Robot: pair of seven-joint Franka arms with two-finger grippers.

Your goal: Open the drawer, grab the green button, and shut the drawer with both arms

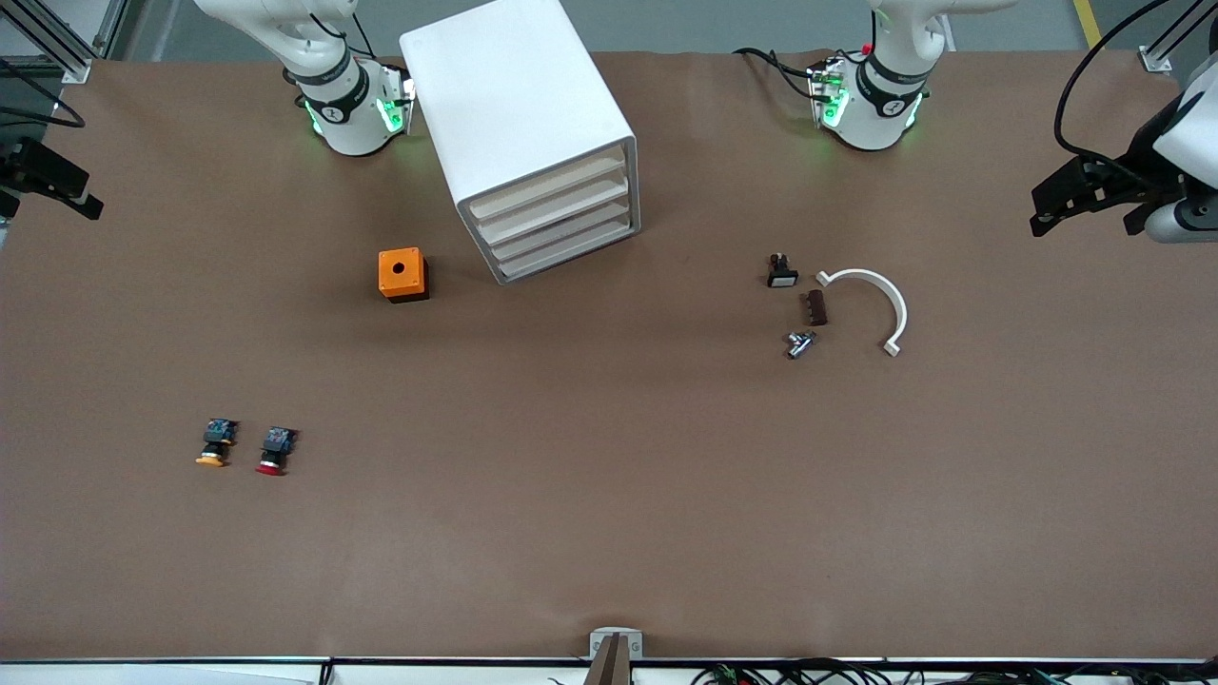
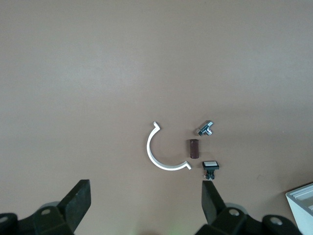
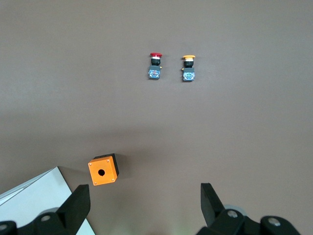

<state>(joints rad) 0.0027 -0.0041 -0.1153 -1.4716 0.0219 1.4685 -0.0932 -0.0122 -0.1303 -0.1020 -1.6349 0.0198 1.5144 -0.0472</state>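
- Two grippers hang with fingers spread wide: the left gripper over the left arm's end of the table, the right gripper over the right arm's end.
- One white cabinet has four drawers, all shut.
- The green button shows in no view.
- Near the front camera lie one yellow-capped button and one red-capped button, side by side.
- One orange box sits beside the cabinet.
- Toward the left arm's end lie one white half ring, one brown block, one metal fitting and one white-capped switch.

The drawer cabinet stands on the tabletop; the holed box sits beside it, two buttons nearer the camera, apparently side by side.
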